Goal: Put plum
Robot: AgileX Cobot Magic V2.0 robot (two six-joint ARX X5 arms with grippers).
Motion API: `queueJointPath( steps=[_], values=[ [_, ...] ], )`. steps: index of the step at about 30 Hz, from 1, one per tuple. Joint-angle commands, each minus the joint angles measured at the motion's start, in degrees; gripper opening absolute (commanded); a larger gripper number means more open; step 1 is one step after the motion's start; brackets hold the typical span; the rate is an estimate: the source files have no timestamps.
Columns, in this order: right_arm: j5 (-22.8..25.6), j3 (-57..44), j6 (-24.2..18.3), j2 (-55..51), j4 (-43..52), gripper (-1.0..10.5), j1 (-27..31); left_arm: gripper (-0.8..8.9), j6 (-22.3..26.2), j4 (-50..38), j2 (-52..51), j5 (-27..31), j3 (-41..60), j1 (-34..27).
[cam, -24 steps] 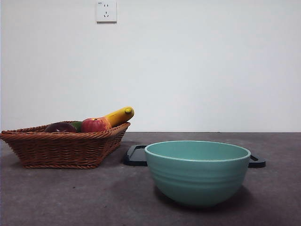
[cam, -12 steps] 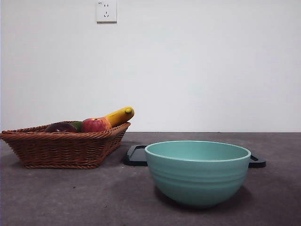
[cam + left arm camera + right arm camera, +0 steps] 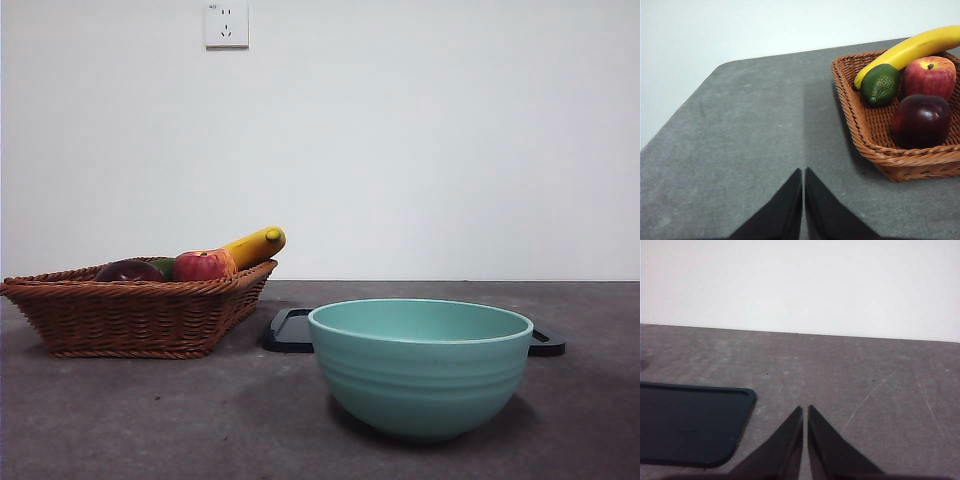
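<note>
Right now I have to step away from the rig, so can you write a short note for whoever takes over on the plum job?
Left gripper: shut, holding nothing, over bare table beside the basket.
Right gripper: shut, holding nothing, near the black tray.
Plum: in the basket, next to the apple, with the green fruit and banana behind.
Green bowl: in front of the tray; its inside is not visible.
Done: nothing, plum not grasped.
Left: pick up the plum and place it.
</note>
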State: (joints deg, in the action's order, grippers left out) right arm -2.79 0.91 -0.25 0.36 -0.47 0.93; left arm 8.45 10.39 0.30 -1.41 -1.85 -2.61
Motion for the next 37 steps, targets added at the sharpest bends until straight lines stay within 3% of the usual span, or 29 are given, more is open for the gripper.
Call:
queueJointPath(
  steps=[1, 10, 37],
  values=[
    [0.26, -0.28, -0.2, -0.17, -0.31, 0.1, 0.13, 0.06, -0.2, 0.42, -0.11, 0.11, 1.18, -0.15],
    [0.26, -0.28, -0.2, -0.17, -9.75, 0.1, 0.13, 0.07, -0.17, 0.42, -0.11, 0.11, 1.18, -0.15],
    [0.22, -0.26, -0.2, -0.15, -8.46, 0.1, 0.07, 0.06, -0.17, 0.39, -0.11, 0.11, 1.18, -0.15]
  ],
)
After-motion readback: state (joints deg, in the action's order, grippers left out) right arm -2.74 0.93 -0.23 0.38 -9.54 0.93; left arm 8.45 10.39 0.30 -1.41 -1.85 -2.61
